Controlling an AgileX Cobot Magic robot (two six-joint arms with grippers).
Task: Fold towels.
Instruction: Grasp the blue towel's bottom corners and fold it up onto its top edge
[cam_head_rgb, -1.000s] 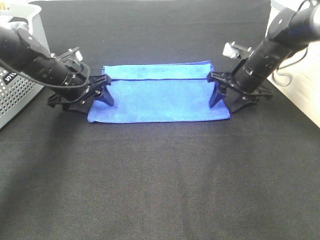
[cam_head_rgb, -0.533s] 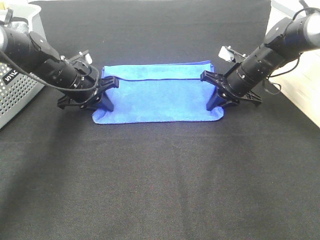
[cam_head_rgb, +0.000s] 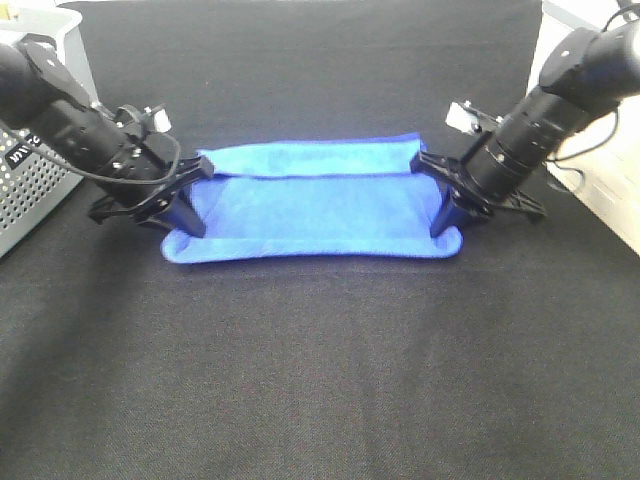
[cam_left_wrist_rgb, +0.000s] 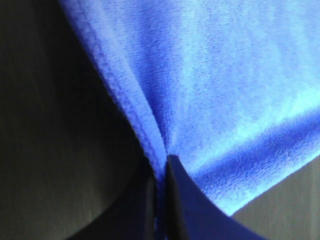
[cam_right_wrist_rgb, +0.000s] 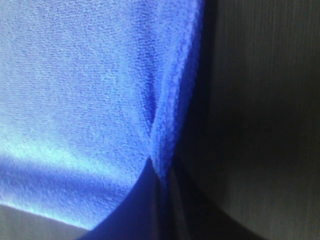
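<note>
A blue towel (cam_head_rgb: 315, 205) lies spread across the middle of the black table, with a folded strip along its far edge. My left gripper (cam_head_rgb: 192, 200) is at the towel's left end and my right gripper (cam_head_rgb: 442, 200) is at its right end. In the left wrist view the gripper (cam_left_wrist_rgb: 162, 170) is shut, pinching the towel's hemmed edge (cam_left_wrist_rgb: 125, 100). In the right wrist view the gripper (cam_right_wrist_rgb: 161, 175) is shut on the towel's edge (cam_right_wrist_rgb: 175, 90) in the same way. Both ends are gathered and held slightly up, and the towel's middle rests on the table.
A grey perforated basket (cam_head_rgb: 30, 190) stands at the left edge, close behind my left arm. A white surface (cam_head_rgb: 605, 190) runs along the right edge. The black cloth table (cam_head_rgb: 320, 380) stretches in front of the towel.
Both grippers have moved slightly toward the front with the towel's ends. The towel's near edge has shifted forward and its corners have rounded and puckered.
</note>
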